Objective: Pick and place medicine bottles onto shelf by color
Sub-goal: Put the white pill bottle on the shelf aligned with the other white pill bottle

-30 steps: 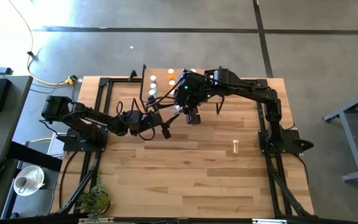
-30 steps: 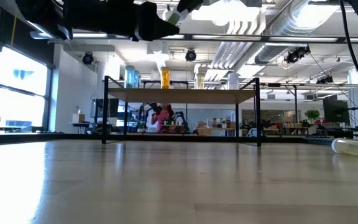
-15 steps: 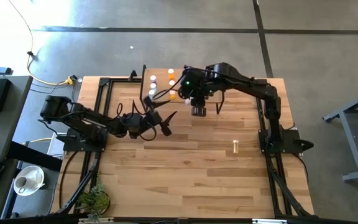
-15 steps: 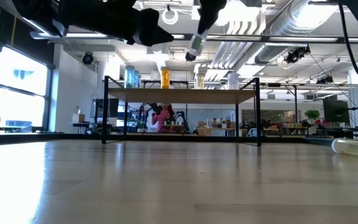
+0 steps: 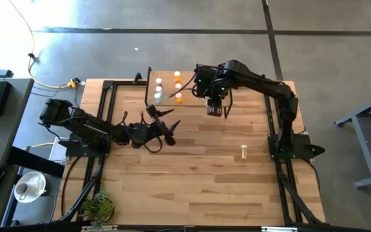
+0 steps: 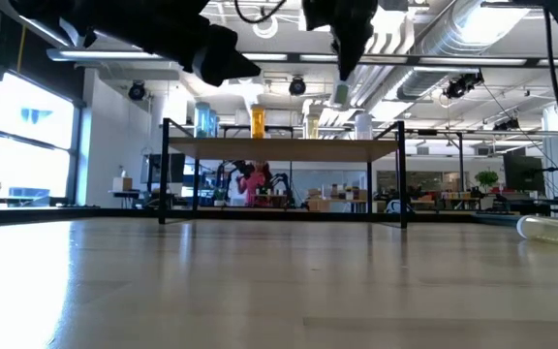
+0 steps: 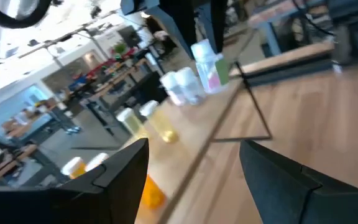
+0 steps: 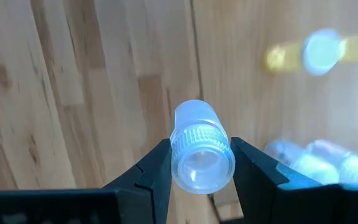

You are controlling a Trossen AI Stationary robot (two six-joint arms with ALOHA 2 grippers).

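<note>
Item: pale bottle (image 8: 198,149), clamped in right gripper (image 5: 214,111), just off the shelf (image 5: 166,78). Left gripper (image 5: 167,125), jaws apart, beside shelf. We count perhaps ten bottles (image 5: 159,89) there.

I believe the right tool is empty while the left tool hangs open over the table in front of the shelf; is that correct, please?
Not quite: the right tool is not empty. The right wrist view shows it shut on a pale bottle clamped between its fingers. The rest holds: the left tool hangs open over the table in front of the shelf.
</note>
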